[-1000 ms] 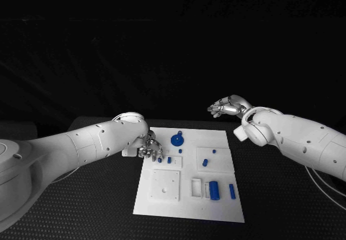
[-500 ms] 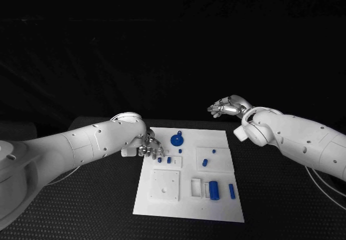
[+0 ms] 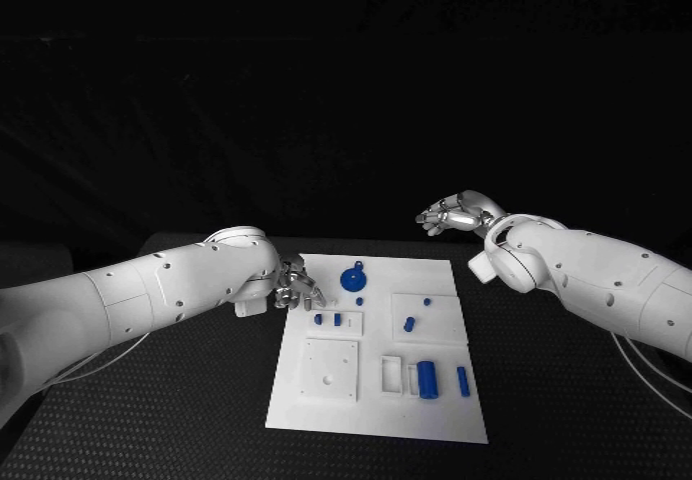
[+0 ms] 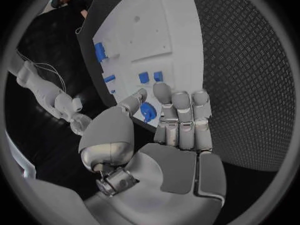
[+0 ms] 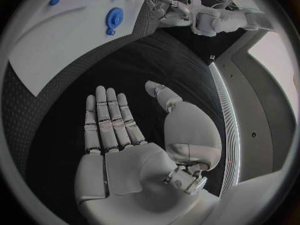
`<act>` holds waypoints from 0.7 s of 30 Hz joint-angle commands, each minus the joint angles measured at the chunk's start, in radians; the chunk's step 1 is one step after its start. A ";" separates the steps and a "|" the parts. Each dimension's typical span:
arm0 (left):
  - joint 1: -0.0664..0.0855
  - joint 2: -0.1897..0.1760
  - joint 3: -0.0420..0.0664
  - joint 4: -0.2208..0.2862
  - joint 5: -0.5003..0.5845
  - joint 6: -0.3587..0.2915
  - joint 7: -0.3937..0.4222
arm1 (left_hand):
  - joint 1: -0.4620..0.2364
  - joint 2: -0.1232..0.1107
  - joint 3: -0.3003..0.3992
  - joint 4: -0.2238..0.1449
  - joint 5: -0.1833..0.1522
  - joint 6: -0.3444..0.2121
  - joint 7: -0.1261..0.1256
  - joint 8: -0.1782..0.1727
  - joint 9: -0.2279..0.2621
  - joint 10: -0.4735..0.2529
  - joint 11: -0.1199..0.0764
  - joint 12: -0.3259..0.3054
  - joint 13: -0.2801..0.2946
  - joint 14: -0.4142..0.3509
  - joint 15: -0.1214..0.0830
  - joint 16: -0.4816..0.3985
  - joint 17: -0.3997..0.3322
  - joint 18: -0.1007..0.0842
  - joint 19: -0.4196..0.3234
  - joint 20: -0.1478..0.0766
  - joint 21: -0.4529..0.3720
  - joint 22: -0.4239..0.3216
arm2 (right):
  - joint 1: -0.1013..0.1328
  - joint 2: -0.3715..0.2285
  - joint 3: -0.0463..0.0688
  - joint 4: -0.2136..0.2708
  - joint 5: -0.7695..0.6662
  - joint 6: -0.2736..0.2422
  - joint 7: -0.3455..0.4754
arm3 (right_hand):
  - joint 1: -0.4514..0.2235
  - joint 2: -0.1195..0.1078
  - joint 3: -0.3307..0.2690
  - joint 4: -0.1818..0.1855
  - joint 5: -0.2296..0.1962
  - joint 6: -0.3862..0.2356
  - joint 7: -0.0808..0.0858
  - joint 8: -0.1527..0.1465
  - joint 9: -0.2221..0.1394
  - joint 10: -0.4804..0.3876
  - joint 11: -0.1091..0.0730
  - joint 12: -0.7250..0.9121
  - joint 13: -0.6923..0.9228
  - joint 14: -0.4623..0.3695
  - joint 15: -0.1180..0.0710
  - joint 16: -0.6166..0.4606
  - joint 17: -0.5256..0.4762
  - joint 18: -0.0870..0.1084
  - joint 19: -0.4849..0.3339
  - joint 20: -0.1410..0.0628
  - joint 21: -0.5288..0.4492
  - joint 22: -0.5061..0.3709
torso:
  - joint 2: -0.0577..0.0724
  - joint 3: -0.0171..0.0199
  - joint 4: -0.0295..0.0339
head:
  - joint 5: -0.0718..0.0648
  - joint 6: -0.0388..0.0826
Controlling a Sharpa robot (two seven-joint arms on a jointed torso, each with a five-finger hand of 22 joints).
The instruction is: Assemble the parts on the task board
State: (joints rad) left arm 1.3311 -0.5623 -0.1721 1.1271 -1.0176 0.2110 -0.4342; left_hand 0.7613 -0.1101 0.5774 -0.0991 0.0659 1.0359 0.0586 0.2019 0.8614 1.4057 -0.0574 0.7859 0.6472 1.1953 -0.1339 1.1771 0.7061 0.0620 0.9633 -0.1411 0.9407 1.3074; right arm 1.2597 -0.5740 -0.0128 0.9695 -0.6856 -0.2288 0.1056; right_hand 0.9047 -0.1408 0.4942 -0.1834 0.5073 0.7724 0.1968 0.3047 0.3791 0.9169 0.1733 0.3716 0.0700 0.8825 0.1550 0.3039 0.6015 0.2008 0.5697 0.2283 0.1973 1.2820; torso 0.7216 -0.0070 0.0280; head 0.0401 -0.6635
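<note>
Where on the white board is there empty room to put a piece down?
The task board is bare along its near edge, below the square plate and the blue cylinder. The far-left corner is crowded: the left hand hovers beside the round blue part.

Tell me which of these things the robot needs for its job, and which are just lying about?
For the job:
white board
round blue part
long blue part
left hand, open beside the board's far left corner
right hand, open, raised beyond the board

Just there:
black table
cable
</note>
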 commanded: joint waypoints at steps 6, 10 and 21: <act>-0.008 -0.069 -0.002 0.126 -0.063 -0.183 0.024 | 0.014 0.000 -0.002 -0.008 0.000 -0.020 0.007 -0.027 -0.026 0.002 0.009 -0.010 -0.003 0.001 -0.008 -0.008 -0.005 0.008 0.009 -0.075 -0.002 0.014 | -0.002 -0.007 0.000 0.001 0.000 0.008 0.007 | 0.001 0.008 0.000 -0.004 0.003 -0.006 0.022 0.005 -0.002 0.003 0.003 -0.007 -0.001 0.005 0.004 -0.003 0.002 0.010 0.001 0.006 -0.006 0.001 | 0.000 -0.0008 -0.0016 | -0.002 0.001; -0.019 -0.096 -0.004 0.168 -0.098 -0.209 0.020 | 0.005 -0.013 -0.002 0.010 -0.005 -0.016 0.007 -0.029 -0.035 0.004 0.009 -0.010 -0.003 0.005 -0.010 -0.009 -0.006 0.008 0.014 -0.076 -0.004 0.012 | -0.002 -0.010 0.000 0.004 0.000 0.008 0.007 | 0.001 0.008 0.000 -0.004 0.003 -0.006 0.022 0.005 -0.002 0.003 0.003 -0.007 -0.001 0.005 0.004 -0.003 0.002 0.011 0.001 0.006 -0.007 0.002 | 0.001 0.0000 -0.0005 | -0.002 0.001; -0.049 -0.101 -0.007 0.186 -0.096 -0.208 0.015 | -0.005 -0.022 0.002 0.044 -0.006 -0.007 0.004 -0.027 -0.046 0.005 0.006 -0.011 -0.002 0.009 -0.013 -0.010 -0.008 0.008 0.019 -0.078 -0.007 0.011 | -0.002 -0.010 0.000 0.003 0.000 0.007 0.006 | 0.001 0.008 0.000 -0.005 0.003 -0.006 0.022 0.005 -0.002 0.003 0.003 -0.007 -0.001 0.005 0.004 -0.003 0.002 0.011 0.001 0.006 -0.007 0.002 | 0.001 -0.0007 -0.0018 | -0.002 0.001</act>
State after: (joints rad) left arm 1.2834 -0.6655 -0.1796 1.3100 -1.1001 0.0207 -0.4252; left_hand 0.7617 -0.1251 0.5800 -0.0575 0.0667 1.0246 0.0625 0.1772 0.8156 1.4095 -0.0536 0.7813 0.6458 1.2027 -0.1410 1.1732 0.6993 0.0620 0.9742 -0.1447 0.9369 1.3080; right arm 1.2584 -0.5839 -0.0129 0.9712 -0.6856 -0.2290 0.1053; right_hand 0.9047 -0.1408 0.4942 -0.1834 0.5073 0.7724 0.1968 0.3047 0.3782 0.9169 0.1733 0.3716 0.0700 0.8825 0.1550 0.3039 0.6022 0.2008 0.5697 0.2283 0.1965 1.2828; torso 0.7222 -0.0074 0.0269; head 0.0371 -0.6626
